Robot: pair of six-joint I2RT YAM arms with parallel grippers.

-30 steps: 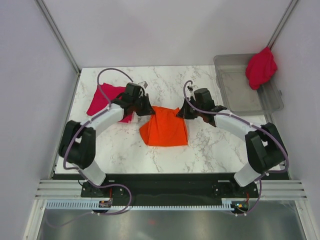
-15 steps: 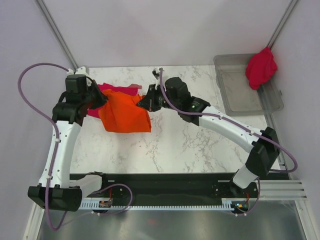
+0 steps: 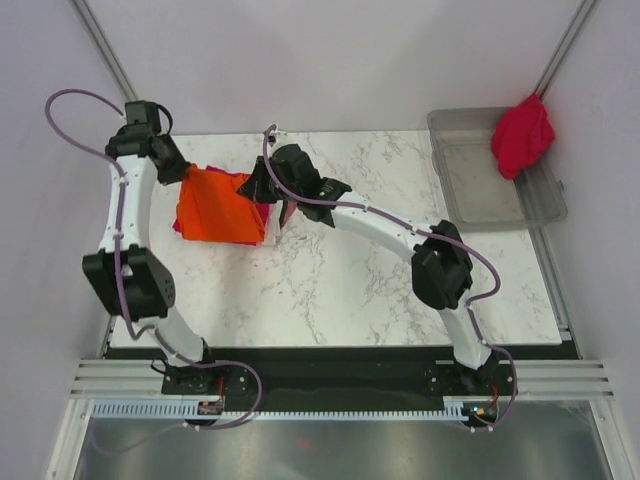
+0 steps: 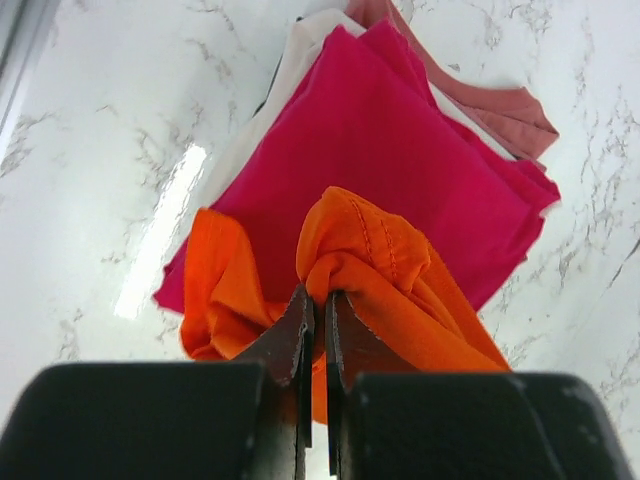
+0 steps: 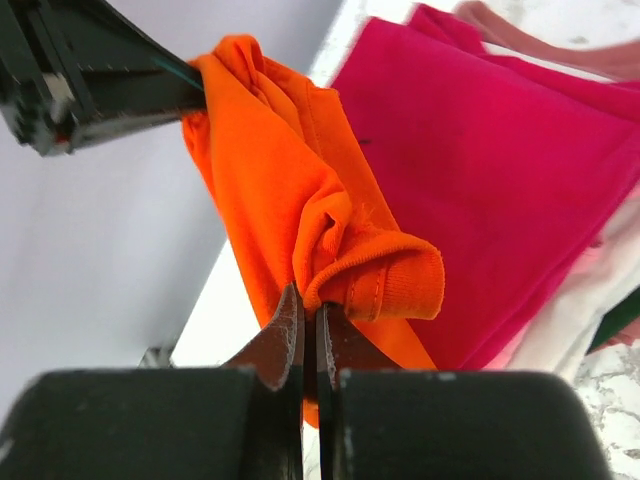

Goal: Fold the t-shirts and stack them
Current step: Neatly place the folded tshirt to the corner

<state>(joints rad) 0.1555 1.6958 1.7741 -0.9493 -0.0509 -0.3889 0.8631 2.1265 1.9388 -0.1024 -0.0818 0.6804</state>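
left gripper (image 4: 316, 305) is pinching a bunched hem fold of the orange t-shirt (image 3: 218, 207), jaws all but closed with only cloth between them; right gripper (image 5: 309, 300) is doing the same on a rolled hem at the opposite corner.

orange t-shirt is hanging between the two grippers as a folded panel, at the far-left of the marble table (image 3: 350, 270); it's sitting directly over the folded stack, with the crimson-magenta t-shirt (image 4: 400, 160) on top and the pale pink t-shirt (image 4: 505, 105) peeking out below; can't tell whether the lower edge is touching the stack or just above it.

handling, judging from the sag and wrinkles: light, limp cloth with no stiffness of its own; it's drooping wherever it isn't held; probably not slippery, but the fold is likely to spill open if one side is let go early; the stitched hem is the thickest part and the best place to grip, one corner per gripper, as now.

another crimson t-shirt (image 3: 522, 135) is lying draped over the far rim of the clear grey plastic bin (image 3: 470, 190), well apart from both grippers.
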